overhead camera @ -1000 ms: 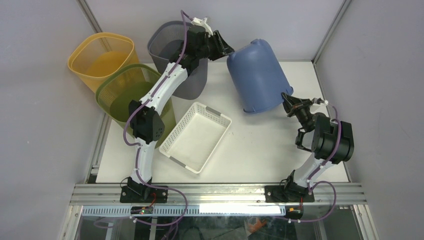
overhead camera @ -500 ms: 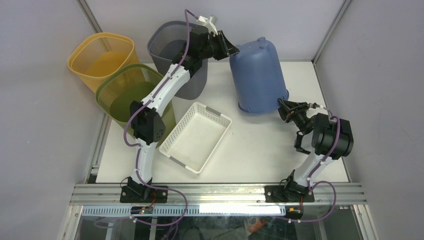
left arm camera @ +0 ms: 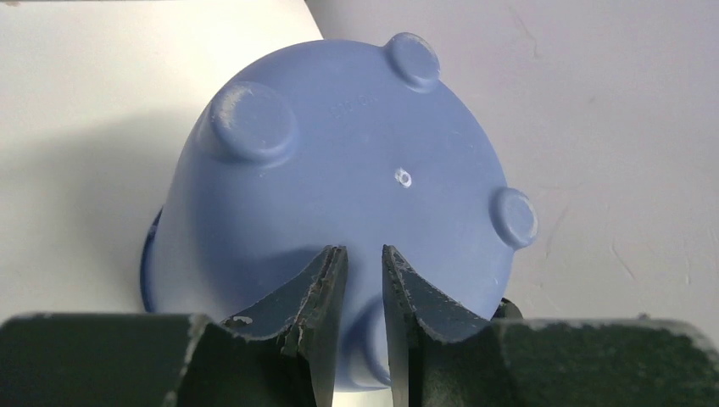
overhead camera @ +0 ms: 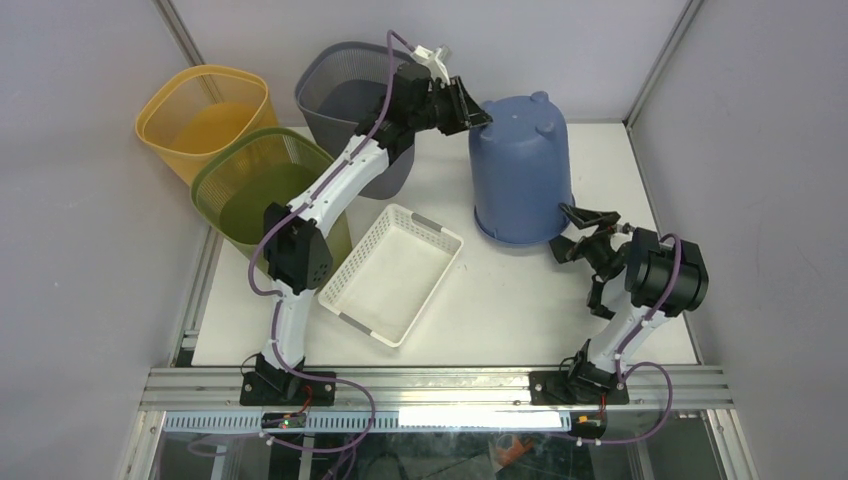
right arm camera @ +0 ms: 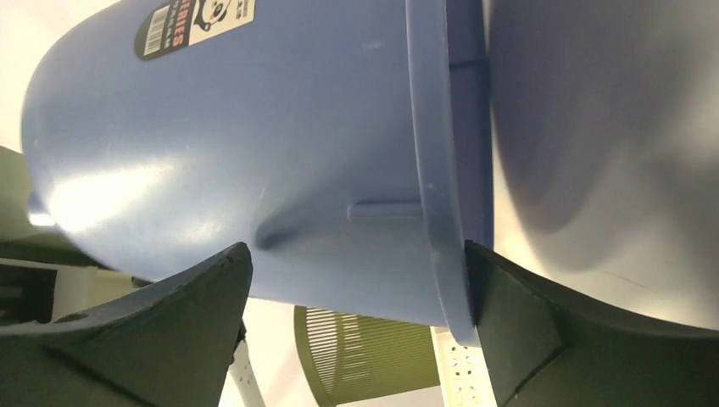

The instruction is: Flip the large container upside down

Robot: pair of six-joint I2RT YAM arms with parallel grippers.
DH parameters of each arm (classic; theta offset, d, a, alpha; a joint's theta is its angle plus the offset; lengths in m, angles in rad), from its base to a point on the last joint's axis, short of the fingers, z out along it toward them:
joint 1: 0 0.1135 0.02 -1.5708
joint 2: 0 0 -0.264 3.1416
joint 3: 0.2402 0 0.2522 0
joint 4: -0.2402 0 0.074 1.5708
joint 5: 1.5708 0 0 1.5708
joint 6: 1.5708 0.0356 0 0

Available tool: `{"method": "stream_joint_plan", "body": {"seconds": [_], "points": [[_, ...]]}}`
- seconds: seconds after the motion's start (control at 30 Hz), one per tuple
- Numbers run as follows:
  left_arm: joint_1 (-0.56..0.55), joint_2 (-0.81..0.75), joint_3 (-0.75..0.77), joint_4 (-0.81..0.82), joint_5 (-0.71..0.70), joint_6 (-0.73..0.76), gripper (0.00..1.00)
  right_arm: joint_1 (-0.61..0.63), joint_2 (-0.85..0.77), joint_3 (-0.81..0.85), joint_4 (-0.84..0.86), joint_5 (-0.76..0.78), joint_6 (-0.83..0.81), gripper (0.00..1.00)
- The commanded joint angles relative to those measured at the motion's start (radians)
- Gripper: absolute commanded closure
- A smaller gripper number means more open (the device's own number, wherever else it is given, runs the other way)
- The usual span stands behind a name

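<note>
The large container [overhead camera: 520,170] is a blue bucket standing mouth down on the white table, its footed base [left arm camera: 339,170] facing up. My left gripper [overhead camera: 478,112] hovers at the base's near left edge. Its jaws [left arm camera: 365,248] stand a narrow gap apart with nothing caught between the tips; one foot of the bucket lies under them. My right gripper [overhead camera: 582,230] sits low at the bucket's front right, wide open. In the right wrist view its fingertips [right arm camera: 356,246] straddle the rim and lower wall [right arm camera: 254,144] without pinching them.
A grey basket [overhead camera: 340,85], a yellow basket [overhead camera: 200,110] and a green basket [overhead camera: 255,185] crowd the back left. A white slotted tray [overhead camera: 395,270] lies mid-table. The green basket [right arm camera: 365,356] also shows beyond the bucket in the right wrist view.
The bucket swung from tilted to standing mouth down. My right gripper opened, let go of the rim and backed off slightly. My left gripper followed the base to the right.
</note>
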Motion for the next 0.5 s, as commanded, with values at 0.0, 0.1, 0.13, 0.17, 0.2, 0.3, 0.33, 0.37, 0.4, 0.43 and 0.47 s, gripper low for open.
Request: {"method": "stream_joint_plan", "body": {"seconds": [0.0, 0.1, 0.13, 0.17, 0.2, 0.3, 0.33, 0.37, 0.4, 0.43, 0.47], "points": [[-0.032, -0.061, -0.010, 0.012, 0.042, -0.005, 0.74, -0.036, 0.016, -0.040, 0.151, 0.003, -0.015, 0.00], [-0.040, -0.058, -0.008, 0.017, 0.046, -0.009, 0.72, -0.043, 0.007, -0.073, 0.150, 0.005, -0.029, 0.00], [-0.042, -0.058, -0.006, 0.019, 0.048, -0.011, 0.71, -0.043, 0.001, -0.078, 0.145, 0.005, -0.034, 0.00], [-0.045, -0.057, -0.006, 0.020, 0.050, -0.011, 0.70, -0.043, -0.008, -0.081, 0.136, 0.003, -0.041, 0.00], [-0.046, -0.057, -0.006, 0.020, 0.049, -0.011, 0.70, -0.043, -0.023, -0.082, 0.116, -0.003, -0.050, 0.00], [-0.049, -0.057, -0.009, 0.019, 0.049, -0.010, 0.68, -0.043, -0.102, -0.081, -0.031, -0.011, -0.117, 0.00], [-0.050, -0.059, -0.009, 0.020, 0.048, -0.009, 0.68, -0.043, -0.143, -0.078, -0.115, -0.011, -0.156, 0.00], [-0.052, -0.059, -0.010, 0.019, 0.047, -0.008, 0.67, -0.043, -0.190, -0.068, -0.216, -0.006, -0.204, 0.00], [-0.052, -0.061, -0.011, 0.020, 0.046, -0.007, 0.67, -0.044, -0.248, -0.053, -0.339, 0.002, -0.247, 0.00], [-0.053, -0.060, -0.011, 0.020, 0.045, -0.005, 0.67, -0.044, -0.306, -0.029, -0.484, 0.016, -0.326, 0.00], [-0.053, -0.062, -0.012, 0.019, 0.045, -0.005, 0.66, -0.042, -0.372, 0.008, -0.667, 0.038, -0.401, 0.00]]}}
